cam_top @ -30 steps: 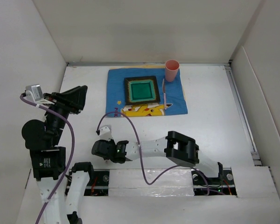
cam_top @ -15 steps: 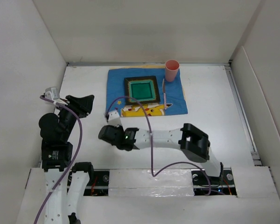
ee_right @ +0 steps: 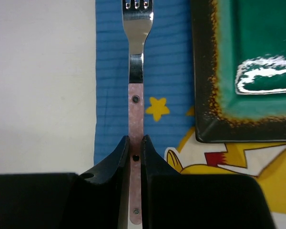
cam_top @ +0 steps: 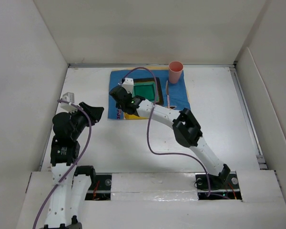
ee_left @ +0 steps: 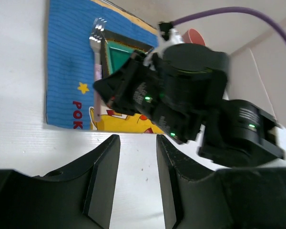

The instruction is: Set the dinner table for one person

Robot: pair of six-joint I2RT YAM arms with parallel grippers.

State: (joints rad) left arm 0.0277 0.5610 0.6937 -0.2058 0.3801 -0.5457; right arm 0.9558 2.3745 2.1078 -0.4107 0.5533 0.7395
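On the white dinner table (cam_top: 219, 124) lies a blue cartoon mat (cam_top: 178, 102) with a square green plate (cam_top: 147, 91) on it. A pink cup (cam_top: 175, 71) stands at the mat's far right corner. A pink-handled utensil (cam_top: 168, 97) lies right of the plate. My right gripper (ee_right: 136, 140) is shut on the pink handle of a fork (ee_right: 136, 102). The fork's tines point away over the mat's left strip (ee_right: 112, 71), beside the plate (ee_right: 248, 71). My left gripper (ee_left: 136, 143) hangs open and empty over bare table, left of the mat.
White walls (cam_top: 33, 71) close in the table on the left, back and right. The right arm (cam_top: 186, 126) stretches diagonally across the middle. From the left wrist, the right gripper's black body (ee_left: 181, 86) fills the space ahead.
The right arm swung from the near table up to the mat's left strip, carrying the fork. The left arm moved right and lower.
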